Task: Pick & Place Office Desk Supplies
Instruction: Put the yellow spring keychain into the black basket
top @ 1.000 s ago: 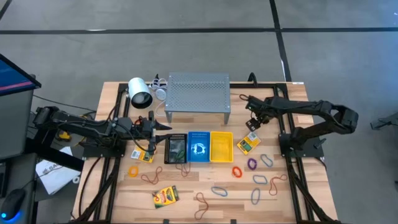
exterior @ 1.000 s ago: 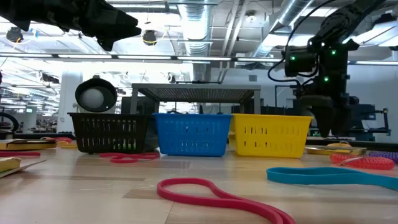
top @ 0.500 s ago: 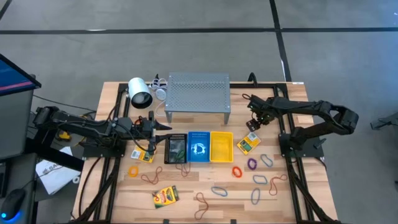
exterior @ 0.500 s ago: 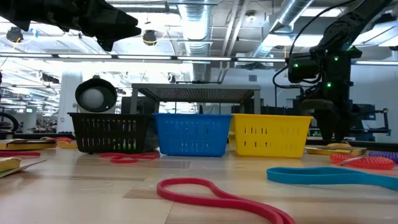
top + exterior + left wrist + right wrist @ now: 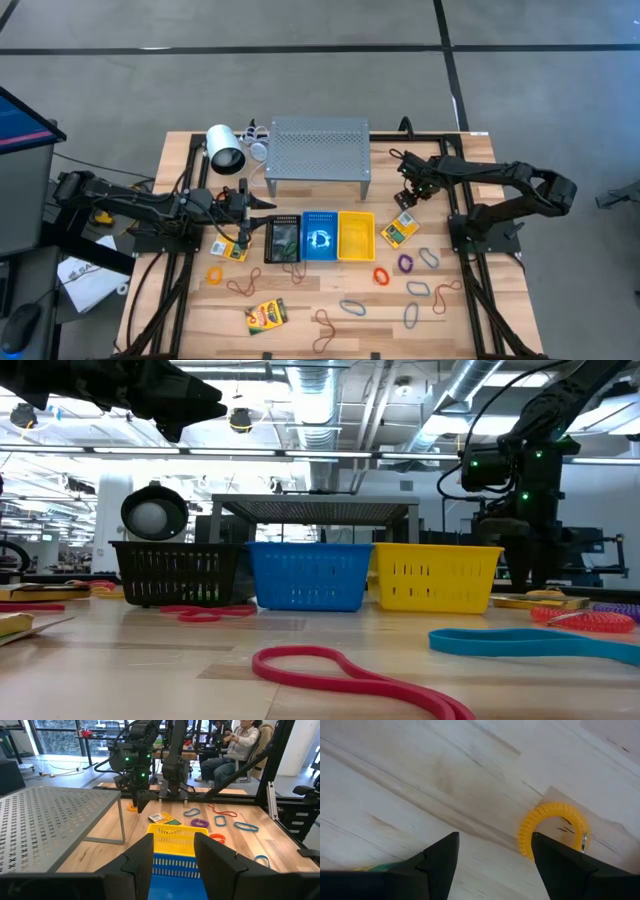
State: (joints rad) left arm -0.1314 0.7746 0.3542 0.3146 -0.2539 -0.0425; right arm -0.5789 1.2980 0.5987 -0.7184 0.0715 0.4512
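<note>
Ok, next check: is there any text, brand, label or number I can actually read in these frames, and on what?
None can be read.
Crayon box near the table's front edge: print on its face, too small to read.
Crayon box right of the yellow bin: label blurred.
Crayon box left of the black bin: too small.
Screen at far left: no legible characters.

Bare wood lay under the right gripper (image 5: pixel 407 197)

Its spread fingers hung over clear table (image 5: pixel 420 785), with a yellow coil (image 5: pixel 551 827) and crayon box (image 5: pixel 398 232) near. The grey shelf (image 5: pixel 318 147) and three baskets (image 5: pixel 318 236) probably blocked the middle.
</note>
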